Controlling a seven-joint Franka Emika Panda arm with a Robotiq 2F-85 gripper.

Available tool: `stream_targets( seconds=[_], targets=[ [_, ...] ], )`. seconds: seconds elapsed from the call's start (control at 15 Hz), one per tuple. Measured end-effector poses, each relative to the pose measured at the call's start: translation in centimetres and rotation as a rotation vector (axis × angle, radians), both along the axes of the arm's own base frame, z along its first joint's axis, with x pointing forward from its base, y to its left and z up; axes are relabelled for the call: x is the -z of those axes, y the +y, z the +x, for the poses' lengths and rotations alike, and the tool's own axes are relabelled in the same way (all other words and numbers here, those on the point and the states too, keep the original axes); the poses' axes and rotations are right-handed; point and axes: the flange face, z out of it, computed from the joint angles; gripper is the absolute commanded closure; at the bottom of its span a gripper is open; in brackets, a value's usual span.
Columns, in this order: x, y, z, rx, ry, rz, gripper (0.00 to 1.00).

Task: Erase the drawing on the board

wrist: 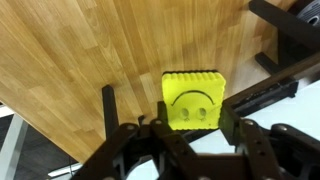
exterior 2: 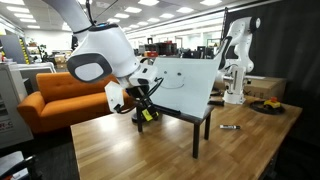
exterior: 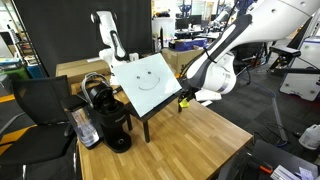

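The end effector (exterior: 186, 97) is clamped shut on a yellow block (wrist: 193, 98) marked with a smiley face. It hangs just beside the board's lower corner, above the desk (exterior: 205, 140) near its edge. The board (exterior: 166, 76) stands tilted on a dark stand (exterior: 147, 126) mid-desk, and the drawing (exterior: 147, 81) shows whole on its white face.

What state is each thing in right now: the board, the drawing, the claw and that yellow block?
board: tilted on its dark stand.
drawing: whole, not erased.
gripper: shut on the yellow block.
yellow block: held over the table beside the board's lower edge; whether it touches the board cannot be told.
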Motion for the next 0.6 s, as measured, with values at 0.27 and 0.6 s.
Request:
stream_targets(
  seconds=[0.27, 0.6],
  targets=[
    [-1.9, -1.1, 0.0, 0.064, -0.082, 0.005, 0.73],
    [-3.0, -2.2, -0.3, 0.129, -0.181, 0.030, 0.73]
  ],
)
